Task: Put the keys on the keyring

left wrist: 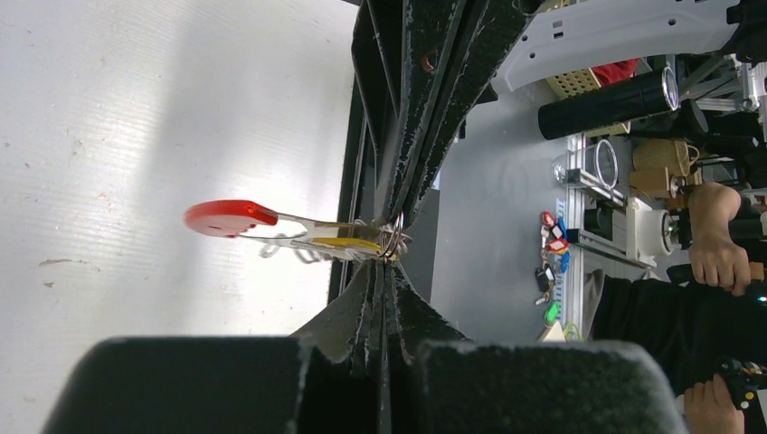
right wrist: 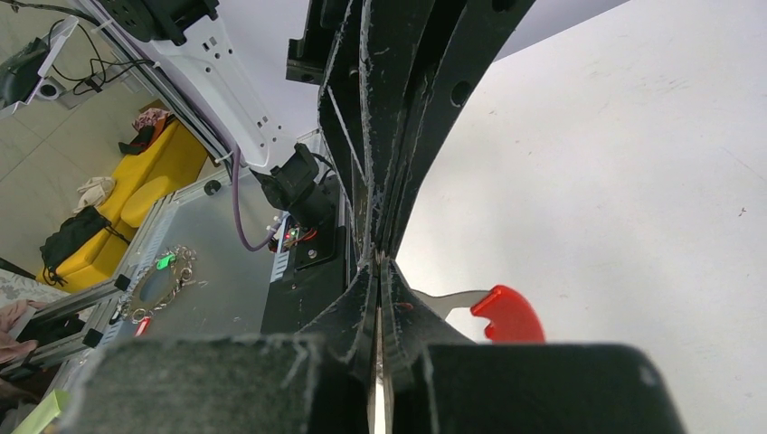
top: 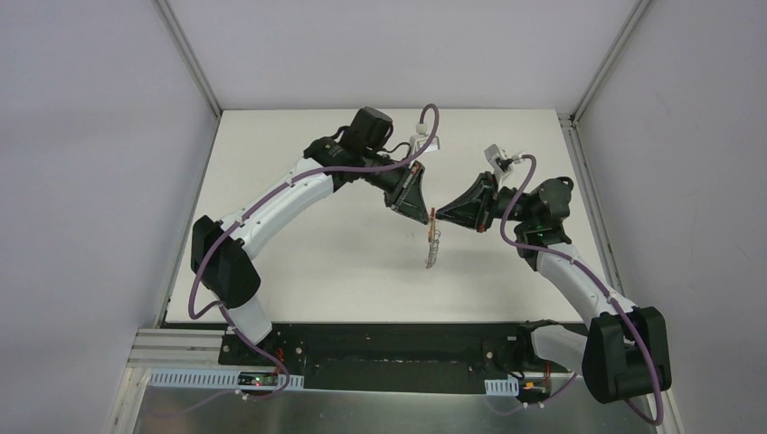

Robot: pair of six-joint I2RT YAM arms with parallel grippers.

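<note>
Top external: left hand (top: 426, 219) and right hand (top: 440, 217) are both clamped shut, tips meeting mid-frame on the keyring (top: 432, 246), which dangles below. Left wrist: yellow key (left wrist: 348, 242) at the pinch point, red tag (left wrist: 231, 217) sticking out to the left.

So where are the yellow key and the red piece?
yellow key (left wrist: 348, 242), left wrist view, on its yellow head.
red piece (left wrist: 231, 218), left wrist view, on its rounded red end.
</note>
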